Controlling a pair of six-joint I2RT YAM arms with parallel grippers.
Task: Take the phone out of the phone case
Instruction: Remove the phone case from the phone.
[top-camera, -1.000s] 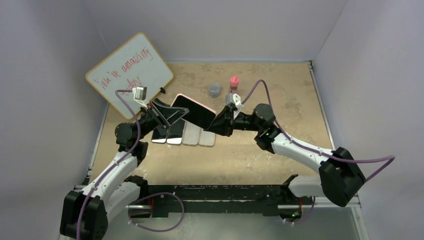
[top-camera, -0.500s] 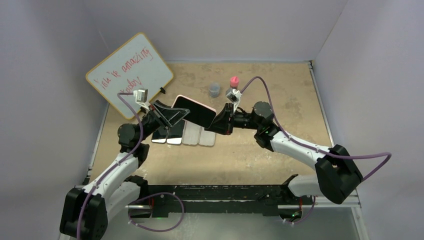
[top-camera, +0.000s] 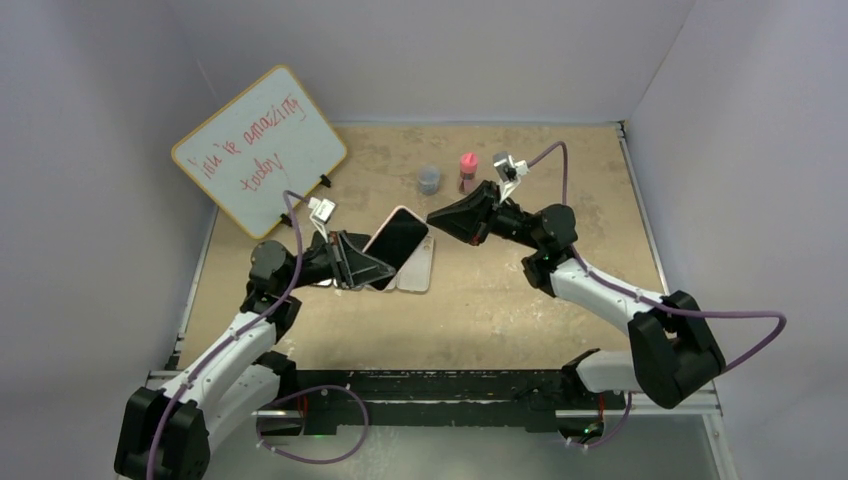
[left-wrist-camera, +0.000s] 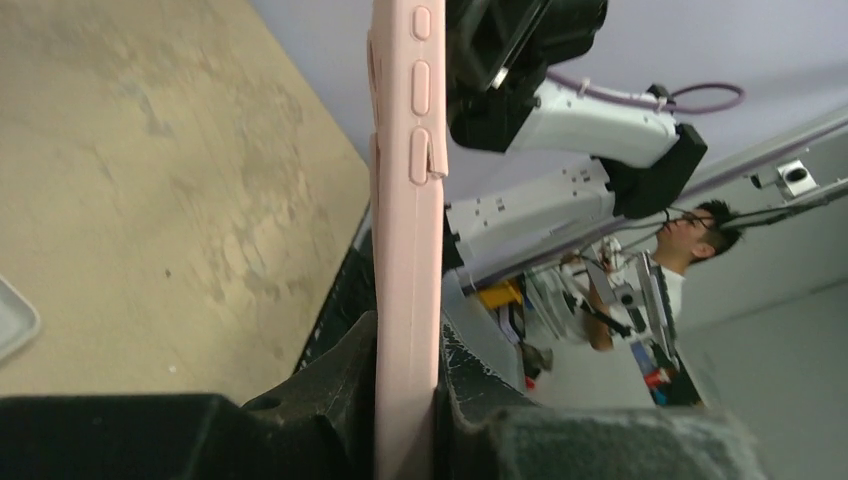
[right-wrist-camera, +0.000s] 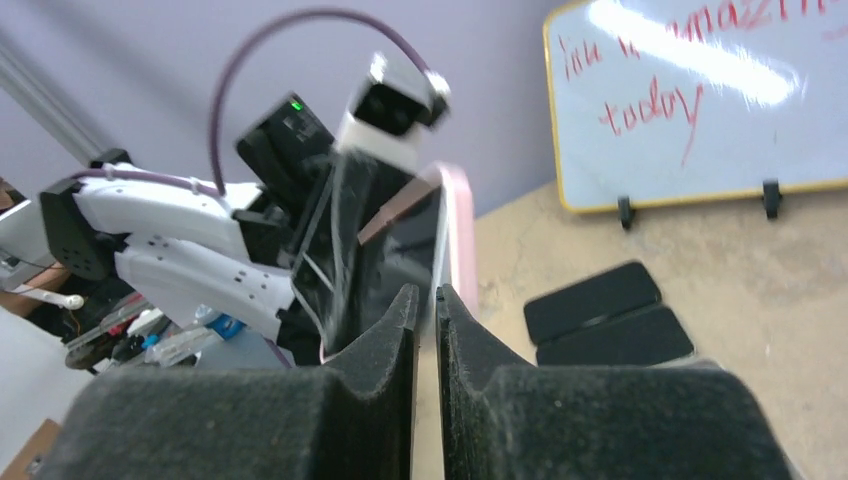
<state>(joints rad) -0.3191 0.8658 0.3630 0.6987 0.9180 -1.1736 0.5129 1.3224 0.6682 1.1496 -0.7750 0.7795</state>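
Between the fingers of the left gripper (left-wrist-camera: 405, 345), clenched tight on the lower end of the pink phone case (left-wrist-camera: 405, 200); seen edge-on from that wrist, side buttons up toward the far end. Not yet out of the case, the phone (top-camera: 397, 240), dark screen up, lifted off the table (top-camera: 500, 300) and slanting away from the fingertips toward the other arm. Just off the phone's far corner, the right gripper (top-camera: 433, 217), pinched down to a thin slit with nothing caught in it; touching that corner or just apart, cannot tell. Straight ahead of those closed pads from the right wrist, the glossy screen and the pink rim beside it. Under the raised phone, flat on the table, a grey slab (top-camera: 418, 270), partly covered. Past the right fingertips and lower, two black slabs (right-wrist-camera: 600, 298) lying side by side. Farther out, beyond the left gripper, a whiteboard (top-camera: 260, 150) with red handwriting, propped up on black clips. Beyond the right gripper, toward the back wall, a small grey cup (top-camera: 429, 180) and a red-capped bottle (top-camera: 467, 170), close together, well apart from the phone
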